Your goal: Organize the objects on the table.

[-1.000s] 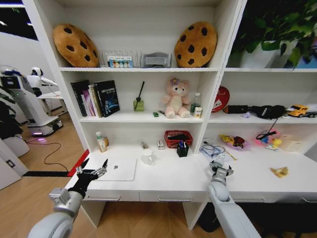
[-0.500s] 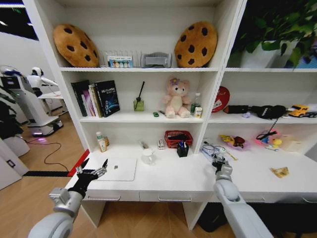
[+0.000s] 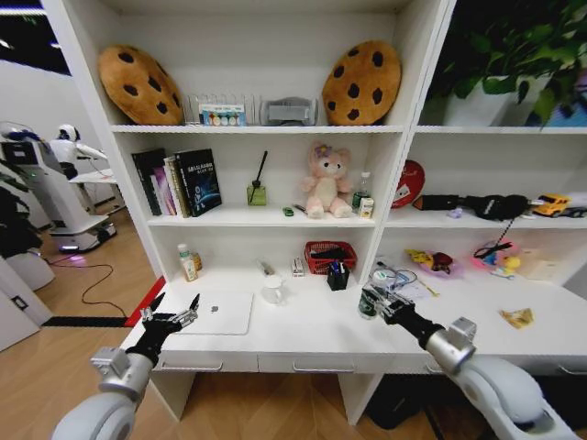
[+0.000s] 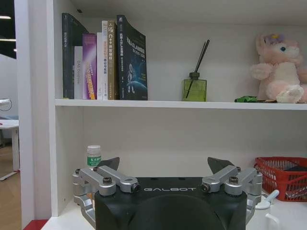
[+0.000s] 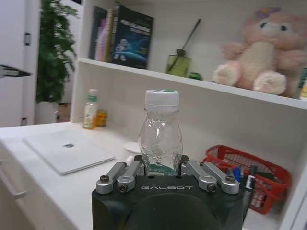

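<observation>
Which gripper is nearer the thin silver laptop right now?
Left. The left gripper hovers open at the thin silver laptop's near-left edge; the right gripper is far across the white desk, around a clear bottle.

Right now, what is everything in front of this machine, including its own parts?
Thin silver laptop: one, silver, closed, left on the wide white desk.
Clear plastic bottle with white cap: one, gripped above the desk.
Yellow crumpled scrap: one, right on the desk.
Red mesh basket: one, back of the desk.
White mug: one, beside the laptop.
Pink plush bear: one, middle shelf.
Brown cookie-shaped cushions: two, top shelf.
Left end effector: open, at the laptop's front-left corner.
Right end effector: shut on the bottle.
</observation>
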Tool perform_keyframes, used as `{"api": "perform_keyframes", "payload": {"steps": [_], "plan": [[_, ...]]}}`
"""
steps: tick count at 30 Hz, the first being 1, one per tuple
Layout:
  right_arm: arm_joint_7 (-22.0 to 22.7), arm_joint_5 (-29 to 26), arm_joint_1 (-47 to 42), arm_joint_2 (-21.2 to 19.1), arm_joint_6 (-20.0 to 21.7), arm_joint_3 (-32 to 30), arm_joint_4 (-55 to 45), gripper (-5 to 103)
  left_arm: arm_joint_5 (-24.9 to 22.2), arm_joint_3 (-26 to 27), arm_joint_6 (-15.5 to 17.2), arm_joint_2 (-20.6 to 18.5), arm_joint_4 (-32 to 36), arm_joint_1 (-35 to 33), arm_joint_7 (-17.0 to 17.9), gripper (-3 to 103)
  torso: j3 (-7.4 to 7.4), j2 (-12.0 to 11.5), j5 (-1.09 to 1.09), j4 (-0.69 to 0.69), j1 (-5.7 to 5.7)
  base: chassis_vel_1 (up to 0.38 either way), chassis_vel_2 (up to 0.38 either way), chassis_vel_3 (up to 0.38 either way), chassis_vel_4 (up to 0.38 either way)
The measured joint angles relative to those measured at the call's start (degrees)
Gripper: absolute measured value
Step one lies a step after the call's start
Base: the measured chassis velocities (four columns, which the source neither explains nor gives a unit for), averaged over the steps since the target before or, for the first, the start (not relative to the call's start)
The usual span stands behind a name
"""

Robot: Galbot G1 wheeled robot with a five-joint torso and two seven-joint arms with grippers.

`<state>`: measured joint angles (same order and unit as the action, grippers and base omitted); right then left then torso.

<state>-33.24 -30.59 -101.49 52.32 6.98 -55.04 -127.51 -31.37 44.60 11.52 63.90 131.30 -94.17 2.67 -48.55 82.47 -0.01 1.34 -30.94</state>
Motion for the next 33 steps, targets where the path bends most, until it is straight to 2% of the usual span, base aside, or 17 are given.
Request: {"api": "perform_keyframes", "payload": {"steps": [3,7,9,10,12,16,33], "plan": [[-4.7,1.2,-5.3,2.3,-4.3,-2.1,-1.2,28,0.0,0.0,0.0,0.0,0.0,0.0,0.0,100,0.00,0.0,0.01,0.00,0.00,0.000,0.000,0.000,0.000],[-4.7,1.9,-7.6,4.8,-5.4,-1.5,-3.1,28,0.0,0.0,0.0,0.0,0.0,0.0,0.0,100,0.00,0.0,-0.01,-0.01,0.00,0.000,0.000,0.000,0.000],[-3.0,3.2,-8.6,8.3,-5.9,0.3,-4.7,28,0.0,0.0,0.0,0.0,0.0,0.0,0.0,100,-0.01,0.0,0.00,-0.02,0.00,0.000,0.000,0.000,0.000],[-3.0,3.2,-8.6,8.3,-5.9,0.3,-4.7,28,0.0,0.0,0.0,0.0,0.0,0.0,0.0,100,-0.01,0.0,0.00,-0.02,0.00,0.000,0.000,0.000,0.000],[0.2,4.7,-9.0,12.0,-5.5,3.3,-5.3,28,0.0,0.0,0.0,0.0,0.0,0.0,0.0,100,-0.01,0.0,-0.01,-0.02,0.00,0.000,0.000,0.000,0.000],[1.5,6.9,-9.6,14.6,-5.5,5.8,-5.0,28,0.0,0.0,0.0,0.0,0.0,0.0,0.0,100,-0.01,0.0,0.01,-0.01,0.00,0.000,0.000,0.000,0.000],[1.8,7.7,-7.9,12.5,-4.1,5.9,-2.7,28,0.0,0.0,0.0,0.0,0.0,0.0,0.0,100,-0.01,0.0,0.00,-0.02,-0.02,-0.009,-0.007,0.009,0.005]]}}
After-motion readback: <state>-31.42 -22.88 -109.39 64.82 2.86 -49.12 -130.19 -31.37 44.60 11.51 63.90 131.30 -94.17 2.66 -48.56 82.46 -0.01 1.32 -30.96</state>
